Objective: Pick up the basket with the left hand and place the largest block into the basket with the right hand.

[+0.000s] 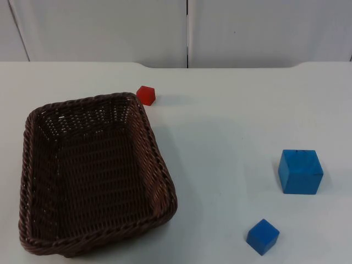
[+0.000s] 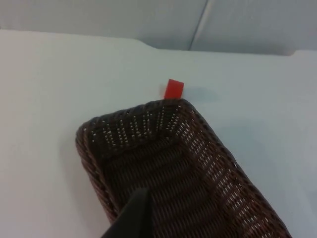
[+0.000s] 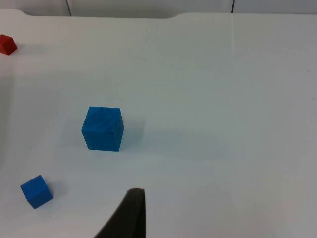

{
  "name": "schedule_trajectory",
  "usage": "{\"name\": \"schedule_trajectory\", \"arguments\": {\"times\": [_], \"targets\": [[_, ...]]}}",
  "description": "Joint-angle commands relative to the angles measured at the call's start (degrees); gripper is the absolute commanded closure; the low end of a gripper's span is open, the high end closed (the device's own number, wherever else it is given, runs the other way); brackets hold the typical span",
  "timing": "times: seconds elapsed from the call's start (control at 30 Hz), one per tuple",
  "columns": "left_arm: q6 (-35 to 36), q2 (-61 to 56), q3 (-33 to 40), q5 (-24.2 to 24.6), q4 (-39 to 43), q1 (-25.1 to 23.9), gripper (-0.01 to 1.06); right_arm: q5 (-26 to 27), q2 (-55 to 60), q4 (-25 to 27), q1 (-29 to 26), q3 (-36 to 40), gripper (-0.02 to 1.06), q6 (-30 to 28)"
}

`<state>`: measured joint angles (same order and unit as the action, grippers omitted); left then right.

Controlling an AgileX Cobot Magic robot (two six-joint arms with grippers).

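Now I am hovering my left hand [image 2: 132, 218] short of the basket [image 1: 159, 165] on the bench [image 1: 231, 121], grip unreadable. Aiming for its near rim. Right hand [image 3: 130, 215] is waiting near the large blue block [image 1: 300, 171], grip unreadable too.

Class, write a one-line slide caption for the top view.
Brown wicker basket on a white table, red block behind it, large and small blue blocks apart.

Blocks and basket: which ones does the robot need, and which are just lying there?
Needed: basket, big blue block.
Just lying there: small blue block, red block by the basket's far corner.
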<state>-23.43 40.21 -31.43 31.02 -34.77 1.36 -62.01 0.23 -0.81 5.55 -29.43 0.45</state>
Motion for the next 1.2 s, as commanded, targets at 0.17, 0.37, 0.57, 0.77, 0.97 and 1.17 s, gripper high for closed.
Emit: {"name": "schedule_trajectory", "arguments": {"times": [0.17,0.37,0.57,0.77,0.97,1.17], "targets": [[-5.46,8.55,-2.09,-1.89,-5.31,-0.14,0.0,0.15,-0.23,-0.3,-0.43,-0.08,-0.01,-0.01],[-6.46,15.09,-6.01,-1.79,-5.31,-0.14,0.0,0.15,-0.23,-0.3,-0.43,-0.08,-0.01,-0.01],[-6.66,20.49,-8.23,-1.79,-5.62,-0.14,0.0,0.15,-0.23,-0.3,-0.43,-0.08,-0.01,-0.01],[-9.55,25.17,-8.32,-2.29,-9.58,-0.14,0.0,0.15,-0.23,-0.3,-0.43,-0.08,-0.01,-0.01],[-11.36,29.98,-8.97,-2.56,-12.24,-0.14,0.0,0.15,-0.23,-0.3,-0.43,-0.08,-0.01,-0.01],[-11.47,35.02,-10.14,-4.84,-12.37,-0.14,0.0,0.15,-0.23,-0.3,-0.43,-0.08,-0.01,-0.01]]}}
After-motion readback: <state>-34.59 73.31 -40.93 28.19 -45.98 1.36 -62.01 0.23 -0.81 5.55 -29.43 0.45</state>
